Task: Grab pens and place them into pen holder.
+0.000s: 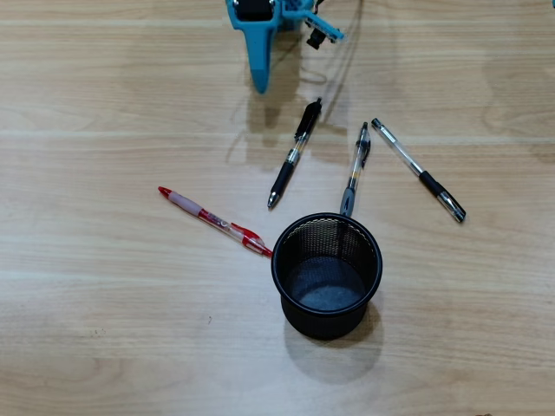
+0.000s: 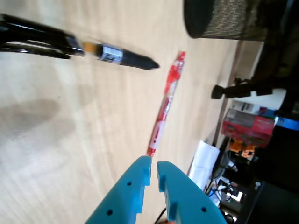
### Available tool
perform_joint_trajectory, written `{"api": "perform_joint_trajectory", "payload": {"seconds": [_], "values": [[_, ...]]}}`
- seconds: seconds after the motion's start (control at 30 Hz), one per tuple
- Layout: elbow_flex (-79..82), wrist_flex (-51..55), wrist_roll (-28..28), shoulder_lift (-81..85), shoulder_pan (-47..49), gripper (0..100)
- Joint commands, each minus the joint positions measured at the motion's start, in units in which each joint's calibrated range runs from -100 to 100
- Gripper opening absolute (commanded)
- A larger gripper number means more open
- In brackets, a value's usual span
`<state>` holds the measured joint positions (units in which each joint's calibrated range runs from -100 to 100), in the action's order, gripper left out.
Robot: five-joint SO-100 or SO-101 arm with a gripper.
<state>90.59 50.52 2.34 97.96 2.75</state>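
Gripper (image 2: 153,164) jaws nearly closed, empty, hovering above the table (image 1: 104,329), well away from the pen holder (image 1: 327,274). Holder looks empty; nothing placed yet. Four pens lie outside: red pen (image 1: 214,221) touching its rim, middle pen (image 1: 355,169) tip at the rim, black pen (image 1: 294,153) near, clear pen (image 1: 419,171) farther.

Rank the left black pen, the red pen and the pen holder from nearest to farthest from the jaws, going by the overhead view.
Measured from the gripper at the top edge:
1. Left black pen, just below and to the right.
2. Red pen, lower left, lying diagonally.
3. Pen holder, lowest, right of the red pen's tip.
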Motion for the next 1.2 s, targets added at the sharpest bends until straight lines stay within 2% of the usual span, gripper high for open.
{"api": "perform_joint_trajectory", "payload": {"seconds": [0.0, 0.47, 0.67, 0.93, 1.17], "values": [[-3.48, 0.23, 0.23, 0.36, -0.62, 2], [-4.2, 0.32, 0.48, 0.36, -2.43, 2], [-6.99, 4.71, 6.83, -1.91, -6.88, 2], [-26.1, 5.74, 10.64, -29.13, -6.79, 2], [-38.36, 5.14, 16.23, -49.12, -6.79, 2]]}}
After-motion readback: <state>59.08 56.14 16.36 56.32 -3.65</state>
